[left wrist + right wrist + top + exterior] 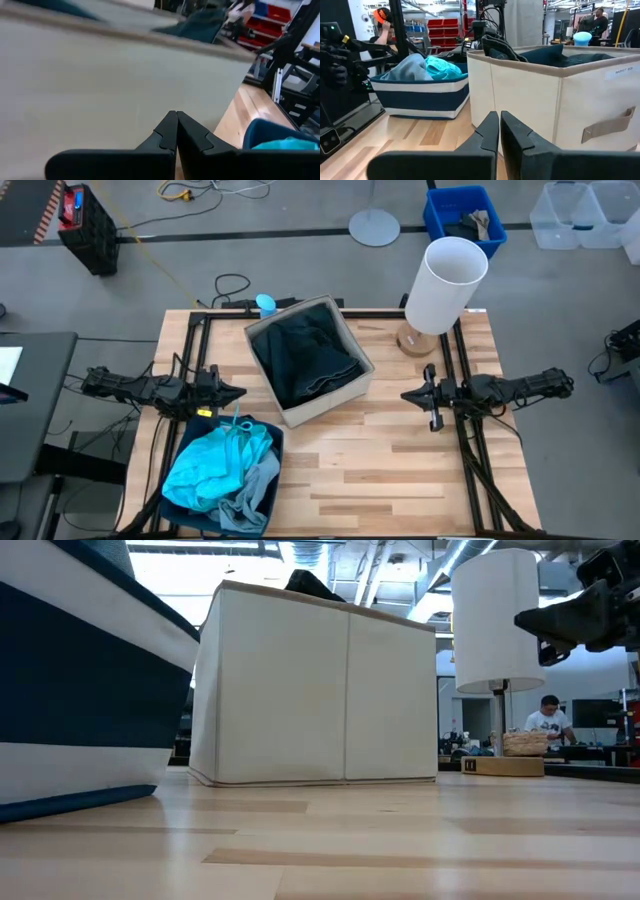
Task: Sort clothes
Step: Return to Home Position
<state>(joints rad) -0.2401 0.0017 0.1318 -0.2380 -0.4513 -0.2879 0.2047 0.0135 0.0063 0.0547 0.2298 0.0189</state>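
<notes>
The black garment and the dark green-black jeans [310,358] lie in the beige fabric box [325,408] at the table's middle back; they also show in the right wrist view [555,54]. The turquoise garment [212,465] and the pale blue one [255,492] lie heaped in the navy fabric box [277,442] at the near left; both show in the right wrist view [440,67]. My left gripper [240,391] is shut and empty at the left edge, beside the beige box. My right gripper [407,394] is shut and empty at the right.
A white cylindrical lamp [445,285] on a round wooden base [413,340] stands at the table's far right. A light blue object [266,304] sits at the far edge behind the beige box. Bare wood [380,470] spreads over the near right. A person [547,720] sits in the room beyond.
</notes>
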